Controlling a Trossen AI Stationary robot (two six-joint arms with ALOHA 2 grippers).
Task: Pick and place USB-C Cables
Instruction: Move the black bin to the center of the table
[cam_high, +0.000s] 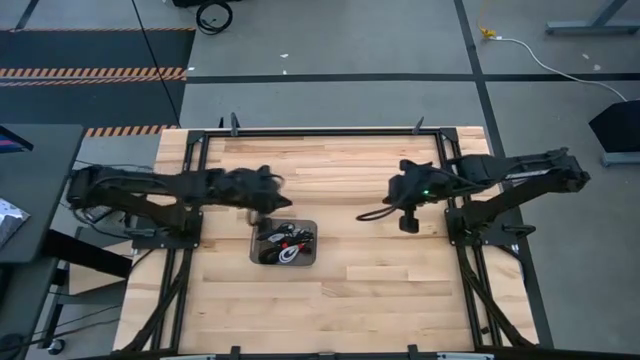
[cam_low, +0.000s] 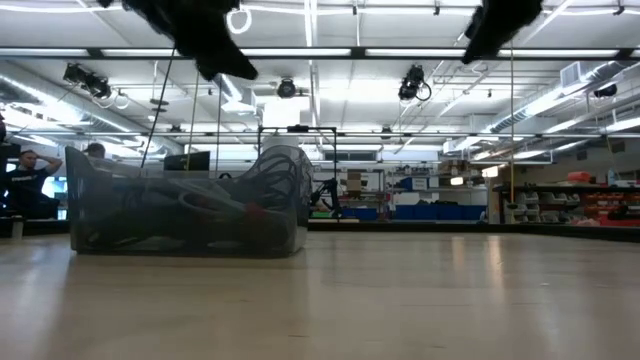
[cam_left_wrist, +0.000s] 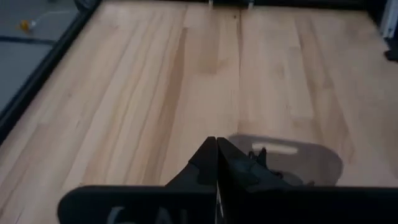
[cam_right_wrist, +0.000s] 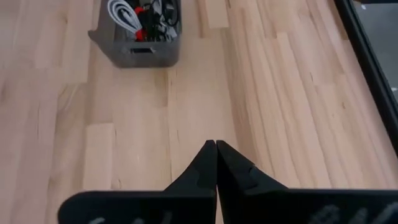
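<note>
Filling the tray (cam_high: 309, 228), USB-C Cables (cam_high: 283, 245) tangle indistinctly.

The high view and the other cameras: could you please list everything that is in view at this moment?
USB-C cables: a tangle of black and white ones with a red tie, exact count unclear, all lying inside the tray.
Tray: one, grey, rectangular, on the table left of centre.
Table: one, light wood, with a black frame around it.
People: at least one, seated in the room far behind the table in the low view.
Left gripper: one, dark, fingers shut, empty, raised over the tray's far edge.
Right gripper: one, dark, fingers shut, empty, raised over bare wood right of the tray.
</note>
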